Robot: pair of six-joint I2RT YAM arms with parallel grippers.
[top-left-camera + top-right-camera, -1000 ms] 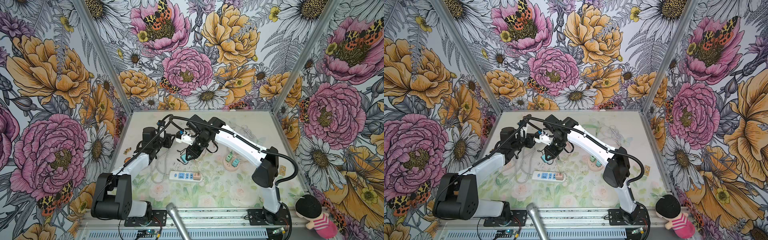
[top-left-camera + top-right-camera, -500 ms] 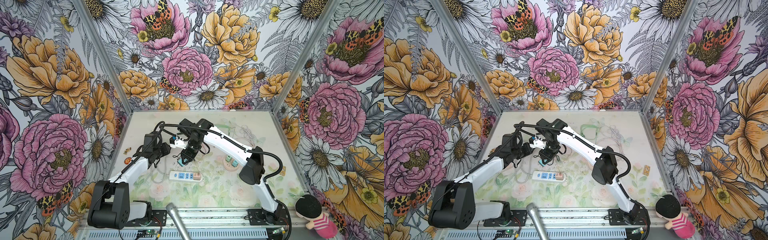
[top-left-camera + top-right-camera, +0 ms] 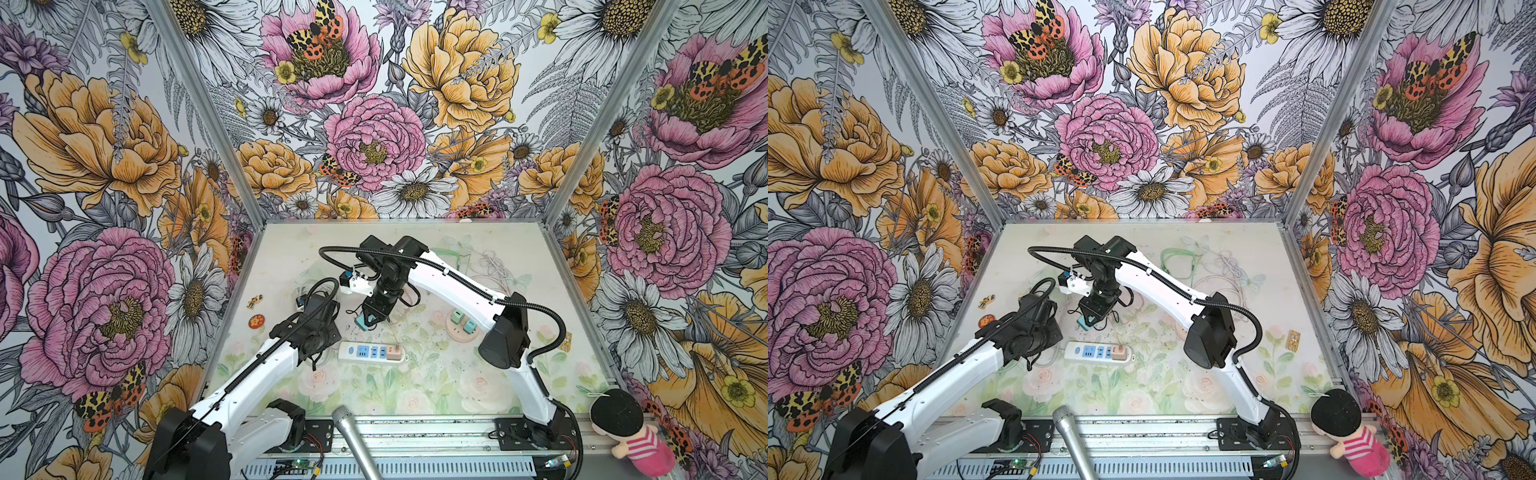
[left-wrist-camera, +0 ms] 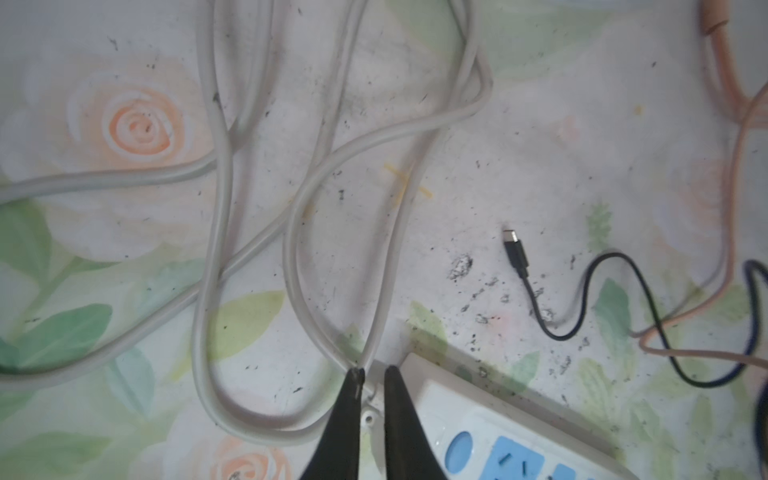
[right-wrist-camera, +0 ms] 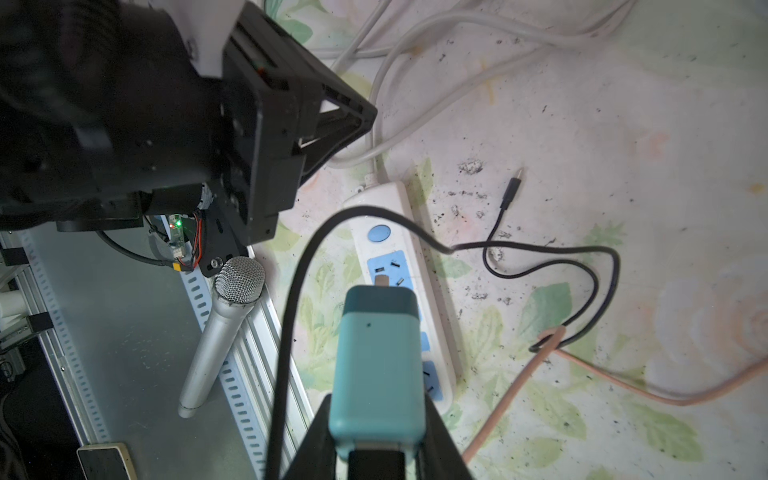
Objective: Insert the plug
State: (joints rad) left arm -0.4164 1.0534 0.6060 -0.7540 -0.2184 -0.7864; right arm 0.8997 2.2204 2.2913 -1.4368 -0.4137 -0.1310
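While the plug [image 5: 378,365] hangs just beside the power strip [image 3: 372,352], steady the strip, then press.

Worktop [image 3: 436,386] is slick and strewn with white cords [image 4: 216,208], so I judge the strip may skid. Left claw [image 4: 374,370] is still moving, narrow, above the strip's cord neck, grip uncertain; it should pin that end. Right claw [image 5: 376,432] is clamped on the plug, held off the worktop, apart from the strip. Best to square it over 1 free blue socket [image 5: 390,264] and lower straight; the black cable [image 5: 291,311] could snag. Plug: teal block, darker front cap, rounded edges, 1 brass prong [image 5: 382,281] showing.
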